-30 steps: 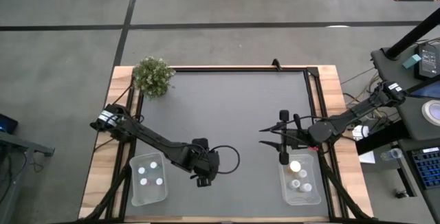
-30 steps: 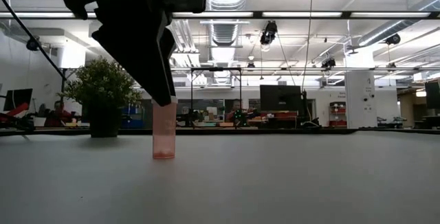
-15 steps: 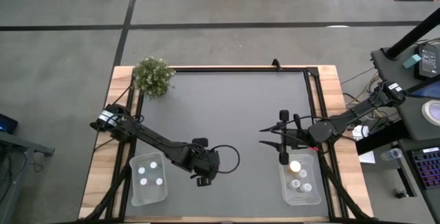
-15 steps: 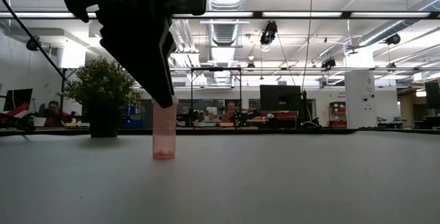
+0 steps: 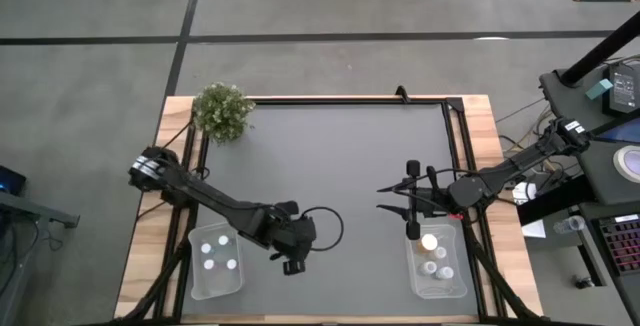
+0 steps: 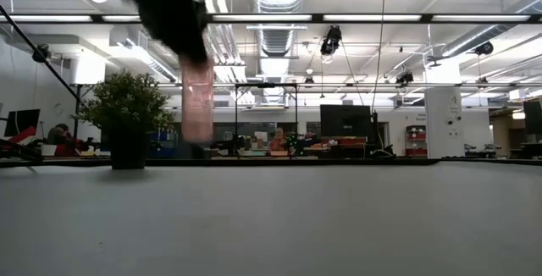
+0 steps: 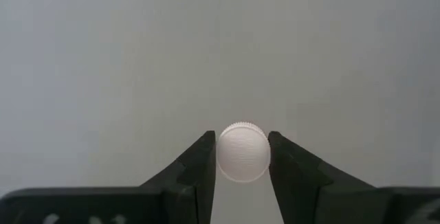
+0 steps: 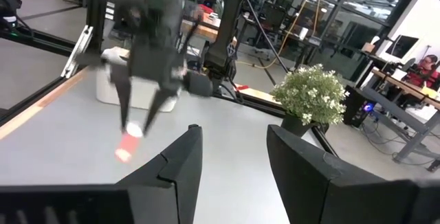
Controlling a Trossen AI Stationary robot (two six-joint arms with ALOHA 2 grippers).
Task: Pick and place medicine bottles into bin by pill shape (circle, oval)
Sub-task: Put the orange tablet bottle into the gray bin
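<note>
Bottle [image 6: 197, 102] upright, cap up | left gripper [image 7: 242, 159] clamps cap | off table [image 5: 350, 156]

A pinkish, see-through bottle [image 6: 197, 98] with a white ribbed cap [image 7: 243, 152] is seen between black fingers [image 7: 199, 172]. White caps are shown on the bottles [image 5: 220, 251] in the clear left bin [image 5: 197, 281] and in the clear right bin [image 5: 458, 286], where one orange-yellow bottle [image 5: 429, 241] lies. The table [image 5: 340, 156] is dark grey, framed in pale wood. The plant [image 5: 221, 111] is green, in a black pot [image 6: 129, 151].
</note>
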